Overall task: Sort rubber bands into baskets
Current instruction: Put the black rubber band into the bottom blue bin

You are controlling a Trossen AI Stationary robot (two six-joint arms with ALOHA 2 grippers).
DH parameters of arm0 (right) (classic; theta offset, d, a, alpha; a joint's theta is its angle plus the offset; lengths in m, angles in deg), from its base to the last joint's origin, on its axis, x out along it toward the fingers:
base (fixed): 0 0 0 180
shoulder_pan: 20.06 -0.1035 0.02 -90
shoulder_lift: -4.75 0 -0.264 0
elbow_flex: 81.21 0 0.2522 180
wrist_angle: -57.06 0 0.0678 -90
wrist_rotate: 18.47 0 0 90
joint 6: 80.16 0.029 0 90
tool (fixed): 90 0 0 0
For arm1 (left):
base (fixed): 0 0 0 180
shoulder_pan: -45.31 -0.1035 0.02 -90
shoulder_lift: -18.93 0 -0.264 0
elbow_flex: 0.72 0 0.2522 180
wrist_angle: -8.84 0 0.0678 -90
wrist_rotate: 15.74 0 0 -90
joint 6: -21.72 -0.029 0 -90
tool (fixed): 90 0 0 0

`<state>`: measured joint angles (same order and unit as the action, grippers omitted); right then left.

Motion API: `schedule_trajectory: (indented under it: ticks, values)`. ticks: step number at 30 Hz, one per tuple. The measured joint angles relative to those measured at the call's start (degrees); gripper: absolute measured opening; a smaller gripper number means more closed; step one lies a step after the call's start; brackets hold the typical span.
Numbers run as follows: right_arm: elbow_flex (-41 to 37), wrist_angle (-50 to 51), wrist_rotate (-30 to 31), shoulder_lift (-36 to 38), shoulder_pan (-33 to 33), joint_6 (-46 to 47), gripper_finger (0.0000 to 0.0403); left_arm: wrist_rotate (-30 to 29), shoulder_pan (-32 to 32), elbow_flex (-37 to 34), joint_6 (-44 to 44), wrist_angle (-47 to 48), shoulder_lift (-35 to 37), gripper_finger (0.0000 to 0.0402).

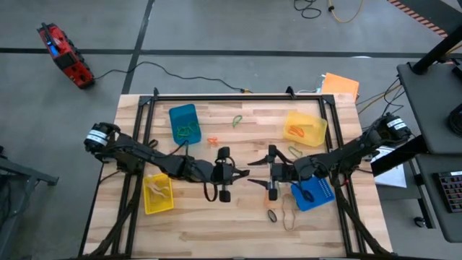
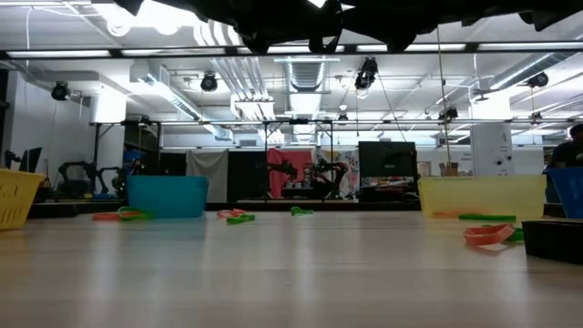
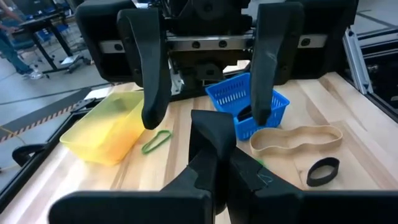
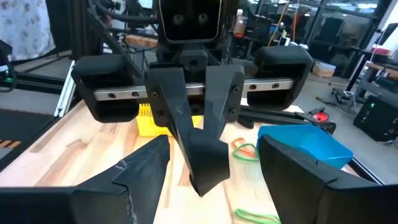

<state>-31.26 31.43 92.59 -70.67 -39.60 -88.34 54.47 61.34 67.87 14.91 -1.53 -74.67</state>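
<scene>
The thin flexible rubber bands lie scattered on the pale wooden slatted table [image 1: 238, 231]. A wide tan rubber loop [image 3: 296, 139] and a small black rubber ring [image 3: 323, 171] lie on the boards just out past the right gripper's jaws, beside the blue perforated plastic basket [image 1: 312, 193] that sits under the right arm's wrist. A green loop [image 3: 156, 141] lies near the yellow translucent plastic basket [image 1: 304, 128] off to the right gripper's outer side, and that basket holds an orange band [image 1: 296, 132]. A small orange band [image 1: 212, 141] and a green band [image 1: 237, 120] lie on the boards beyond the left gripper's jaws, close to the teal-blue plastic basket [image 1: 185, 123], which has green bands inside [image 1: 189, 131]. A second yellow plastic basket [image 1: 158, 193] sits under the left forearm, with tan bands in it [image 1: 157, 188].

The left gripper [image 1: 236, 173] and the right gripper [image 1: 254, 172] point at each other at mid-table, fingertips nearly meeting. The left gripper's jaws stand narrow, its fingers close together with nothing between them. The right gripper's jaws are spread wide and empty, and in the right wrist view the left gripper's dark fingers [image 4: 199, 140] sit in the gap between them.

A flat orange sheet [image 1: 340, 84] lies at the table's far right corner.
</scene>
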Motion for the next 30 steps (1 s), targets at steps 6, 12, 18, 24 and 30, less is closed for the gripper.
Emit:
schedule_trajectory:
  ticks: [6,12,18,24,30]
  values:
    - [0.0,-0.77,0.0,-0.61,0.45,0.04,0.0217,0.9,0.03,0.41,0.0,-0.27,-0.02,0.0]
    - [-0.02,-2.07,-0.46,-1.34,0.56,-0.4,0.0194,0.91,0.03,0.81,0.02,-0.32,-0.04,0.0]
    - [-0.02,-2.07,-0.48,-1.51,0.56,-0.67,0.0163,0.9,0.03,0.81,0.42,-0.08,-0.04,0.0]
    - [-0.02,-2.08,-0.51,-1.51,0.56,-0.84,0.0108,0.88,0.01,0.81,0.51,0.24,-0.04,0.0]
    - [-0.02,-1.99,-0.51,-1.51,0.56,-1.95,0.0031,0.9,0.05,0.81,1.93,0.47,-0.04,0.0016]
